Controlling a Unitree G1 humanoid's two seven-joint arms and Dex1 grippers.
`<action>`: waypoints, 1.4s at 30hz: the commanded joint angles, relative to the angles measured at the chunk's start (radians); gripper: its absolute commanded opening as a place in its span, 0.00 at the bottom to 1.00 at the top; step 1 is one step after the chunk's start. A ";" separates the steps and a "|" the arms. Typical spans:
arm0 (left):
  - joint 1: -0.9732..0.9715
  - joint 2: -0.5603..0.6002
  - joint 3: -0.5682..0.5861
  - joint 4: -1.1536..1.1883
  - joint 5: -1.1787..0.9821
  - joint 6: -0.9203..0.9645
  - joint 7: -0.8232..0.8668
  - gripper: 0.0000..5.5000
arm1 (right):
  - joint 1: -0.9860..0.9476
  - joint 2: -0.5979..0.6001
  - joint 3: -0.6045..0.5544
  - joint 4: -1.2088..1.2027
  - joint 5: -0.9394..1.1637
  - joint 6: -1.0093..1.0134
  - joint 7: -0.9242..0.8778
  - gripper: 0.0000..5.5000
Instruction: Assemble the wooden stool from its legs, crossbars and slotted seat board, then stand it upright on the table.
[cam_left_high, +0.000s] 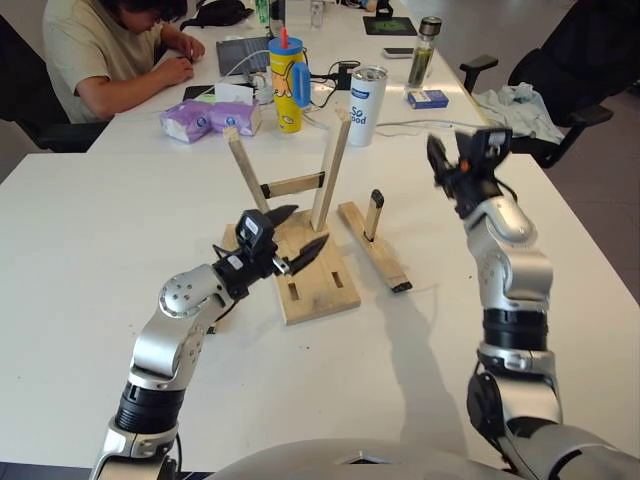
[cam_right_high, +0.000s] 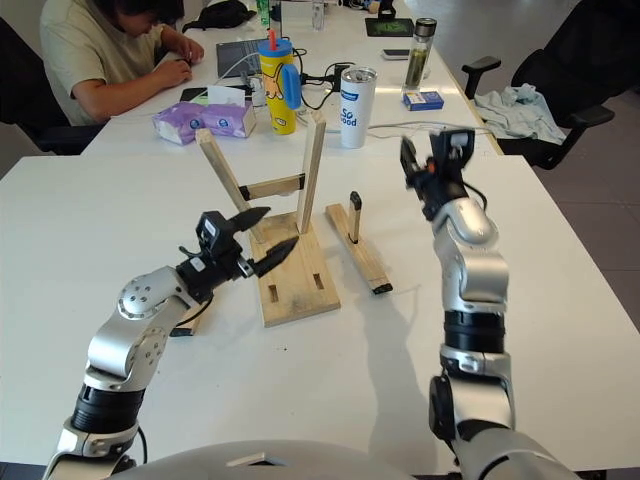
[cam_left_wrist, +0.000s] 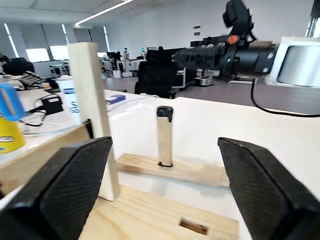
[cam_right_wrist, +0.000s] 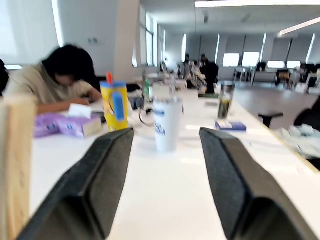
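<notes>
The slotted seat board (cam_left_high: 318, 285) lies flat on the white table. Two legs (cam_left_high: 331, 172) stand upright in it, joined by a crossbar (cam_left_high: 293, 185). Beside the board to the right lies another leg (cam_left_high: 372, 258) with a short black-tipped piece (cam_left_high: 374, 214) standing on it. My left gripper (cam_left_high: 311, 226) is open well above the board's near left part, close to the upright legs; its fingers (cam_left_wrist: 65, 190) frame the board (cam_left_wrist: 160, 220) and one leg (cam_left_wrist: 95, 110). My right gripper (cam_left_high: 446, 166) is raised over the table's right side, open and holding nothing (cam_right_wrist: 165, 165).
At the back of the table stand a yellow cup (cam_left_high: 287, 85), a white tumbler (cam_left_high: 367, 105), tissue packs (cam_left_high: 210, 118) and a bottle (cam_left_high: 423, 50). A person sits writing at the far left. An office chair (cam_left_high: 560, 120) with cloth stands at the right.
</notes>
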 joint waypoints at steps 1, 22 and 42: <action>0.059 0.089 -0.059 -0.044 0.061 0.010 -0.043 0.71 | 0.130 -0.070 0.038 -0.042 0.031 0.156 0.090 0.59; 0.110 0.240 -0.217 0.166 0.456 -0.216 -0.057 0.71 | 0.097 -0.041 0.239 -0.032 0.047 0.342 0.172 0.86; 0.023 0.208 -0.116 0.240 0.420 -0.258 -0.064 0.71 | 0.051 -0.006 0.323 0.106 -0.051 0.285 0.156 0.47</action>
